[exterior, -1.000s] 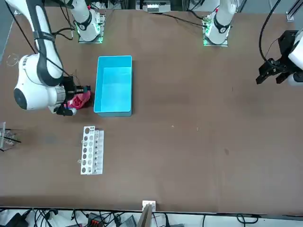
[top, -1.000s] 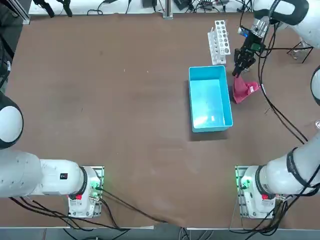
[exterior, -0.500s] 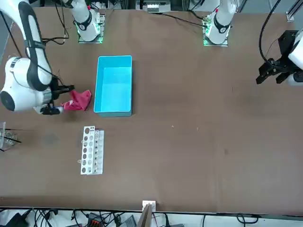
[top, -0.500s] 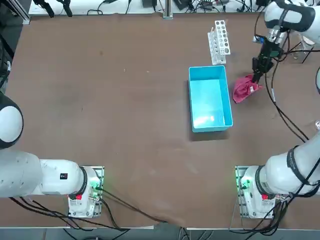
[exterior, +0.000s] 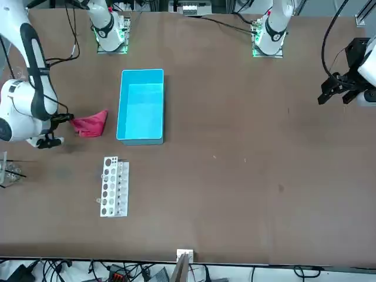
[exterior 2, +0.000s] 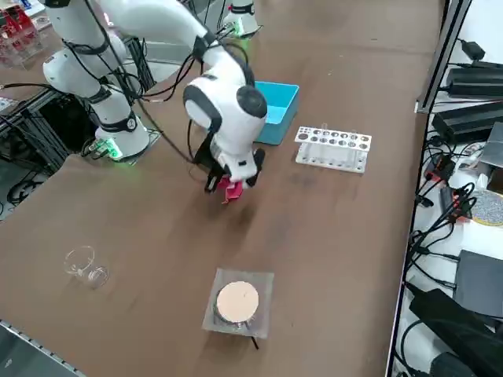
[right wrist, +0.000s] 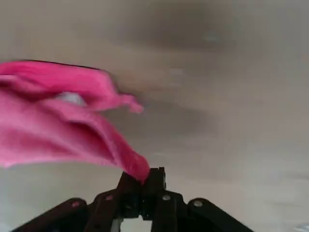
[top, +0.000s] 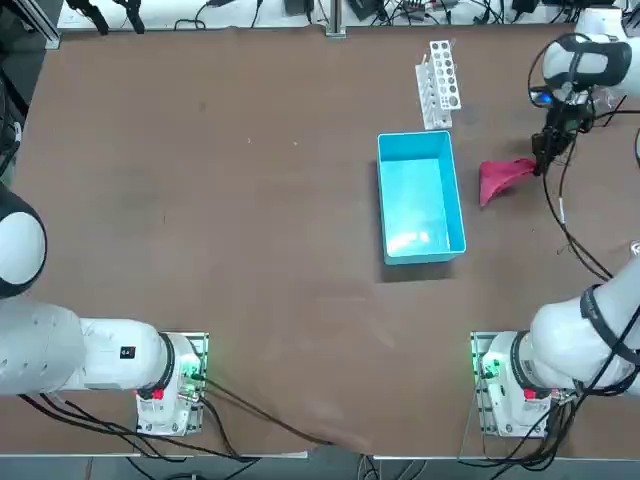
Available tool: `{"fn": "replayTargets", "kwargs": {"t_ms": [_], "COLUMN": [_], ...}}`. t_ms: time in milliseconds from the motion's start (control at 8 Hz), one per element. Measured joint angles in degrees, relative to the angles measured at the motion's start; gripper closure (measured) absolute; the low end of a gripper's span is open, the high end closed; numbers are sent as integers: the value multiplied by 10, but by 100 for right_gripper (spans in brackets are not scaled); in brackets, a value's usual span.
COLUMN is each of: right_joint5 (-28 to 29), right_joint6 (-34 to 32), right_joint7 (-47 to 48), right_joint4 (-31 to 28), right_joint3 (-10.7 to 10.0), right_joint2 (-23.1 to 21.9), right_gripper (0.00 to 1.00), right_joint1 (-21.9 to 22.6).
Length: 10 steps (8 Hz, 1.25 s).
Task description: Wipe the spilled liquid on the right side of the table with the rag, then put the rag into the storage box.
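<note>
Your right tool (right wrist: 143, 186) is clamped on one corner of the small pink-red soft rag (top: 500, 178), which trails from it toward the light-blue rectangular plastic storage box (top: 420, 197). The step in hand looks like the wipe. The spilled liquid cannot be made out on the matte brown worktop (top: 250, 200), so keep the cloth low and flat and drag slowly, with no lifting.
</note>
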Motion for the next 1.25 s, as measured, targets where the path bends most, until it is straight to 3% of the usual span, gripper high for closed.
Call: {"fn": "replayTargets", "kwargs": {"t_ms": [500, 1250], "right_joint5": [-108, -170], "right_joint6": [99, 107], "right_joint7": [-20, -191], "right_joint4": [22, 223], "right_joint3": [0, -1], "right_joint2": [28, 129], "right_gripper": [98, 98], "right_joint1": [-90, -191]}}
